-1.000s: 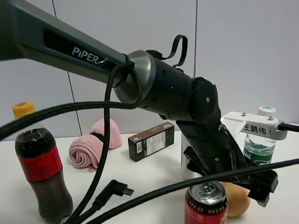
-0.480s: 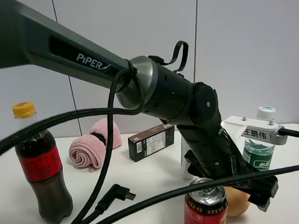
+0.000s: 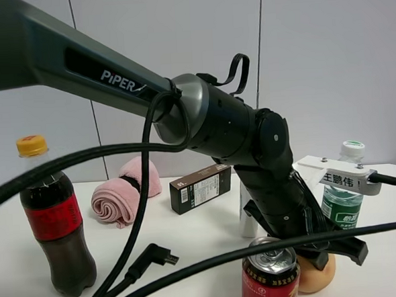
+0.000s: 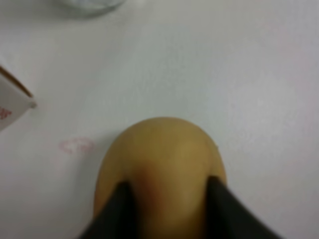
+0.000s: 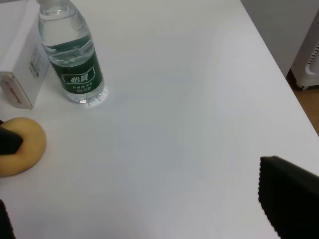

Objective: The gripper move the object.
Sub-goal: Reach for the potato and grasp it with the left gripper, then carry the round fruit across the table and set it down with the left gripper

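The object [image 4: 162,154], a yellow-orange peach with a red blush, rests on the white table. My left gripper [image 4: 168,185] is shut on it, with one black finger [image 4: 118,209] pressed to each side. In the exterior high view the peach [image 3: 320,274] sits just behind the red can, under the black jaws of the left gripper [image 3: 333,251] and below the white bracket [image 3: 348,178]. The right wrist view shows the peach [image 5: 22,148] at the frame's edge, partly covered by a black finger. My right gripper [image 5: 132,199] is open over bare table, away from the peach.
A red can [image 3: 270,280] stands right beside the peach at the front. A water bottle [image 3: 342,203] and a white box [image 5: 22,74] stand close behind it. A cola bottle [image 3: 55,224], pink rolled towel [image 3: 123,193], black box [image 3: 200,187] and loose cable [image 3: 154,255] lie further left. The table edge [image 5: 279,64] runs nearby.
The left gripper's jaws have closed from wide open onto the peach. The wrist has dropped slightly over it. The other things on the table have not moved.
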Controlling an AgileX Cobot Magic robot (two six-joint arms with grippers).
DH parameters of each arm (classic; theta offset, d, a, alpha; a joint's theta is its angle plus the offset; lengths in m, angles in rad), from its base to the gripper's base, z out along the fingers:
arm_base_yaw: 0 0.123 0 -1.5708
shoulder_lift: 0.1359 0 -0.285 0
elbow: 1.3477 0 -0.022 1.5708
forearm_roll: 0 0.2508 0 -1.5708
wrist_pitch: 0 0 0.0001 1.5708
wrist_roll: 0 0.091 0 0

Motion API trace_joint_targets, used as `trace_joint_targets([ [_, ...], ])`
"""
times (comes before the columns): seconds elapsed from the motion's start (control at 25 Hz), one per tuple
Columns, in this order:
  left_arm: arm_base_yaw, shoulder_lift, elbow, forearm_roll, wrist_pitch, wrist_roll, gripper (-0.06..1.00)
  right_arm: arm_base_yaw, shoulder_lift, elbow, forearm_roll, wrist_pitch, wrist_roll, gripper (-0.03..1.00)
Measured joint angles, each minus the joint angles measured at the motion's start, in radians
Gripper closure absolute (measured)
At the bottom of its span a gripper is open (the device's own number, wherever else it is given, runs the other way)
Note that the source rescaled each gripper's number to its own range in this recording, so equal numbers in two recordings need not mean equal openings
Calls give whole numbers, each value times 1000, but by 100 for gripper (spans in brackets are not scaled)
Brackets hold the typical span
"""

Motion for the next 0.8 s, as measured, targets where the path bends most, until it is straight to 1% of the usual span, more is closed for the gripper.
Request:
trace_joint_targets([
  [0.04, 0, 0, 0, 0, 0, 2, 85, 0, 0, 0, 0, 0, 0, -3],
  [0.12, 0, 0, 0, 0, 1, 5, 91, 0, 0, 0, 0, 0, 0, -3],
  [0.28, 0, -1, 0, 0, 2, 14, 94, 0, 0, 0, 0, 0, 0, -3],
  [0.4, 0, -22, -8, 3, 23, 29, 94, 0, 0, 0, 0, 0, 0, -3],
  [0.52, 0, -55, -69, 15, 61, 32, 94, 0, 0, 0, 0, 0, 0, -3],
  [0.64, 0, -88, -162, 18, 118, 33, 94, 0, 0, 0, 0, 0, 0, -3],
  [0.8, 0, -127, -283, 25, 273, 33, 94, 0, 0, 0, 0, 0, 0, -3],
])
